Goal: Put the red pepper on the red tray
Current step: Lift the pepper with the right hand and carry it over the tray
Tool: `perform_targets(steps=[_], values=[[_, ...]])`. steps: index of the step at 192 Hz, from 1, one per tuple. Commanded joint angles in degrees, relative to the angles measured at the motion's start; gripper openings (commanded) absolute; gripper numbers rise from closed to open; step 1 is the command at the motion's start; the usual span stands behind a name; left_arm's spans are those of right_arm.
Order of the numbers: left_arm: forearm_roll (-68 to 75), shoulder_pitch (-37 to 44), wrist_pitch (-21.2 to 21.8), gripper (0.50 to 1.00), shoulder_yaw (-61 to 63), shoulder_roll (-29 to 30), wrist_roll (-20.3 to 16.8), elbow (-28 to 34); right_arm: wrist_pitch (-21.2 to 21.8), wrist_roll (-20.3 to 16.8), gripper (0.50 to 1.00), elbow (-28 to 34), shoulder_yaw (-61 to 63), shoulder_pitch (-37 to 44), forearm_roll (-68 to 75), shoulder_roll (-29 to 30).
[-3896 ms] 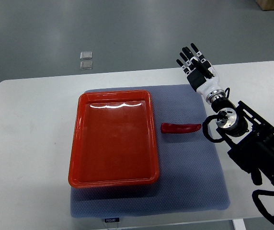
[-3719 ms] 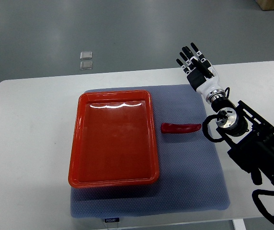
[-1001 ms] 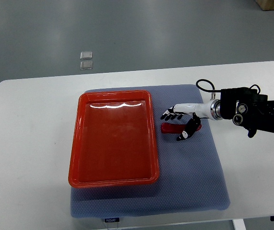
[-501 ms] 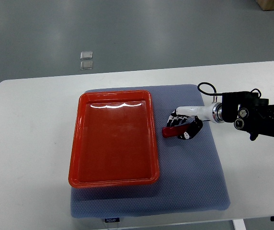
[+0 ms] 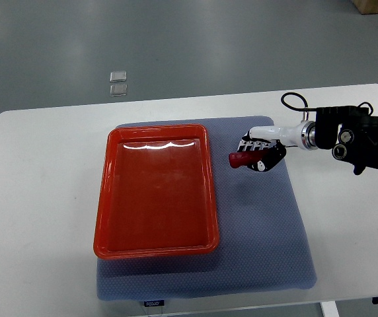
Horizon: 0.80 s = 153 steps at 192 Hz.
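Red pepper (image 5: 237, 159) was held in the right hand (image 5: 260, 153), only its one end poking out past the fingers toward the red tray (image 5: 156, 191); the rest hidden inside the grip. A faint shadow showed on the grey mat (image 5: 268, 224) just below, so the pepper looked lifted clear of the mat, though how high could not be told. It sat over the mat's far right part, beside the tray's right rim near its far corner, not yet over the tray.

Right hand: fingers curled round the pepper's middle and far end, thumb underneath, as far as could be made out. Arm came in from the surface's right edge. Left arm not in view.

Handling, judged: small, light, slender pepper; smooth skin likely a bit slippery; fairly firm but would bruise or bend under a hard squeeze. A hold around the thick middle seemed best, as taken here; a grip near the thin tip would let it pivot or slide out.

Tray lay empty on the mat's left half, long side running front to back. Mat covered the middle of the white surface (image 5: 43, 198). Two small clear squares (image 5: 117, 82) lay on the floor beyond the surface's far edge.
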Motion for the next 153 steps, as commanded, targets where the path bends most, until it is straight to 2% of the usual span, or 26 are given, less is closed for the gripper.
perform_targets(steps=[1,41,104,134,153], values=[[0.0,0.0,0.0,1.0,0.1,0.0,0.0,0.0,0.2,0.0,0.5,-0.1,-0.1,3.6,1.2,1.0],[0.0,0.0,0.0,1.0,0.0,0.0,0.0,0.0,-0.3,0.2,0.5,-3.3,-0.5,8.2,5.4,7.6],[0.0,-0.1,0.1,1.0,0.0,0.0,0.0,0.0,-1.7,0.9,0.5,-14.4,-1.3,7.6,5.4,25.3],[0.0,0.0,0.0,1.0,0.1,0.0,0.0,0.0,-1.8,0.9,0.5,-17.3,-1.4,5.2,5.4,29.5],[0.0,-0.1,0.0,1.0,0.1,0.0,0.0,0.0,-1.9,1.0,0.5,-18.3,-1.4,3.8,5.2,30.0]])
